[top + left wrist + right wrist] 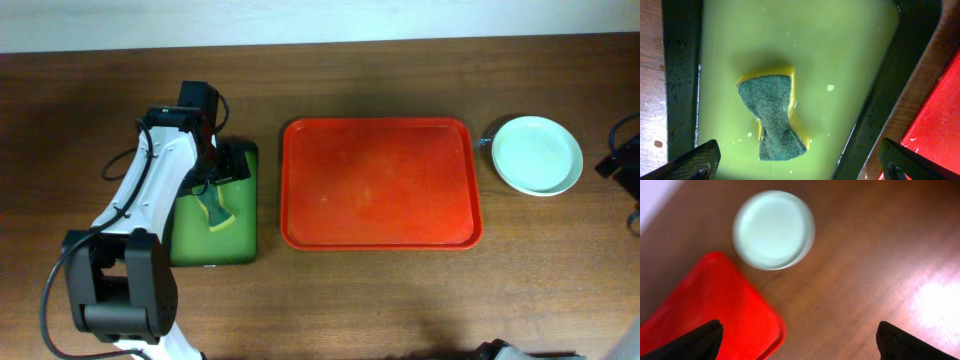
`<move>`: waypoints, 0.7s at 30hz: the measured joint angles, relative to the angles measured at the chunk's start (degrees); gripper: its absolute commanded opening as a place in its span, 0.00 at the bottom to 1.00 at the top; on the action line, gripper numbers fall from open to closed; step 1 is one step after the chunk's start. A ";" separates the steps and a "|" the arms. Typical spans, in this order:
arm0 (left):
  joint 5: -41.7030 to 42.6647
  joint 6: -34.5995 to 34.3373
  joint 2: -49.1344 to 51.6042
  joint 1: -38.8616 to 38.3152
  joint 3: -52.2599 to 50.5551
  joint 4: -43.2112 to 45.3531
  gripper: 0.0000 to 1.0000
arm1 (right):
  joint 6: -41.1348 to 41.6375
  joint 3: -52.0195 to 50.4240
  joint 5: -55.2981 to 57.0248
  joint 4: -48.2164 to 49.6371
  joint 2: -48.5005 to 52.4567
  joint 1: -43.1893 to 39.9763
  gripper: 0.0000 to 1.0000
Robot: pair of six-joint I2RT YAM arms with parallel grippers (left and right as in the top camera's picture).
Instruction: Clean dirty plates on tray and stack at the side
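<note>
The red tray (380, 182) lies in the middle of the table with nothing on it; its corner shows in the right wrist view (715, 310) and its edge in the left wrist view (940, 125). The pale-mint plates (538, 155) sit as one stack on the wood just right of the tray, also in the right wrist view (773, 229); I cannot tell how many. My left gripper (232, 170) (800, 162) is open above a yellow-and-green sponge (772, 117). My right gripper (625, 160) (800, 342) is open and empty, right of the plates.
The sponge (215, 213) lies in the dark green tray (240, 245), left of the red tray; its dark rim shows in the left wrist view (680, 75). The table is brown wood with a pale wall behind.
</note>
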 measured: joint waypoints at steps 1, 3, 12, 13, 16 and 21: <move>-0.02 0.00 0.00 0.00 0.00 0.00 0.99 | 0.11 -1.05 -1.49 1.62 -6.91 3.43 0.98; 0.00 0.00 0.00 0.00 0.00 0.02 0.99 | 0.20 -6.51 -8.04 2.82 -19.39 13.68 0.98; 0.00 0.00 0.00 0.00 0.00 0.00 0.99 | -0.17 -26.53 -11.89 -5.16 -27.71 28.76 0.99; 0.00 0.00 0.00 0.00 0.00 -0.02 0.99 | -0.83 -26.84 -11.72 -5.07 -27.71 29.11 0.98; 0.00 0.00 0.00 0.00 0.00 0.11 0.99 | -7.80 -33.64 -12.07 4.63 -34.53 31.47 0.98; 0.02 0.00 -0.04 0.00 0.17 0.00 0.99 | -16.57 -57.44 -14.56 32.11 -69.55 37.24 0.98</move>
